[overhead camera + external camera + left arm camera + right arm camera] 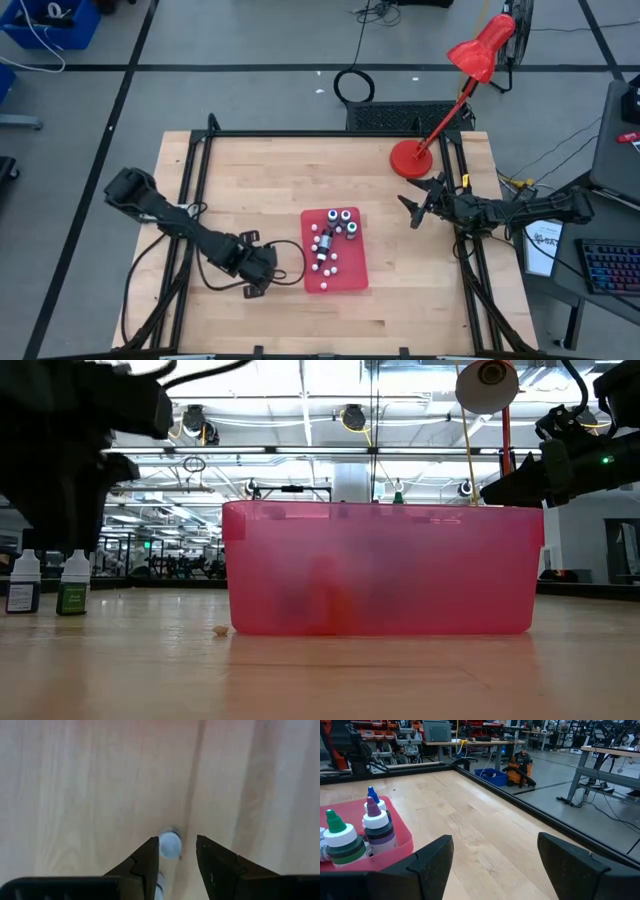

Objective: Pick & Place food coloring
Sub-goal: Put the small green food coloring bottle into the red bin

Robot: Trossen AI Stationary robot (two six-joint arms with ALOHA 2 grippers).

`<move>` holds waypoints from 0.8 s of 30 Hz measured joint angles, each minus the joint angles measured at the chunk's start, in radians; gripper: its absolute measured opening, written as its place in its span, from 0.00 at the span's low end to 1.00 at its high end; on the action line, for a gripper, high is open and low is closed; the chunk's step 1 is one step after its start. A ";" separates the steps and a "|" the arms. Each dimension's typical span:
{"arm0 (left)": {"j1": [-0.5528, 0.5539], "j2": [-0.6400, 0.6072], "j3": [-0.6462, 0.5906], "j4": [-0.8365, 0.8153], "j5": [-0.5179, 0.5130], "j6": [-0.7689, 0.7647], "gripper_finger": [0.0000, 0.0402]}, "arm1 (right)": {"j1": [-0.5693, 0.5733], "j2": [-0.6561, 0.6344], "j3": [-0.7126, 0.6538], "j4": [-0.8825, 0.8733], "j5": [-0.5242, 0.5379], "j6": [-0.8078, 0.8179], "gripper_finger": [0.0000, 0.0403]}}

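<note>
High view: I have the left gripper (253, 283) at nine o'clock of the red tray (353, 279), lowered over a loose food coloring bottle (169, 844), fingers part open, straddling, not yet closed. Another bottle stands beside it; the remaining bottles (335, 222) are in the tray. Right gripper (417, 210) waits at three o'clock, wide open, empty.

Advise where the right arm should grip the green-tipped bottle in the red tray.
Grip the green-tipped bottle by its white cap, coming straight down from above. It stands upright by the tray wall with the purple-tipped bottle close beside, so only its top looks free.
</note>
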 joint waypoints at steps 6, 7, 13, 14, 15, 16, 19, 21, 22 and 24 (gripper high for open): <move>0.007 0.026 -0.016 0.025 0.012 -0.014 0.33 | 0.000 0.000 0.000 0.000 0.000 0.000 0.69; 0.008 0.034 -0.017 0.027 0.011 -0.014 0.33 | 0.000 0.000 0.000 0.000 0.000 0.000 0.69; 0.028 0.106 -0.016 0.081 0.025 0.002 0.33 | 0.000 0.000 0.000 0.000 0.000 0.000 0.69; 0.032 0.119 -0.016 0.082 0.037 0.003 0.33 | 0.000 0.000 0.000 0.000 0.000 0.000 0.69; 0.035 0.133 -0.016 0.081 0.055 0.003 0.33 | 0.000 0.000 0.000 0.000 0.000 0.000 0.69; 0.039 0.145 -0.014 0.083 0.070 0.002 0.33 | 0.000 0.000 0.000 0.000 0.000 0.000 0.69; 0.046 0.162 -0.010 0.087 0.098 0.005 0.33 | 0.000 0.000 0.000 0.000 0.000 0.000 0.69; 0.046 0.164 -0.010 0.088 0.101 0.010 0.33 | 0.000 0.000 0.000 0.000 0.000 0.000 0.69; 0.046 0.164 -0.011 0.089 0.099 0.010 0.33 | 0.000 0.000 0.000 0.000 0.000 0.000 0.69; 0.045 0.158 -0.012 0.089 0.098 0.010 0.33 | 0.000 0.000 0.000 0.000 0.000 0.000 0.69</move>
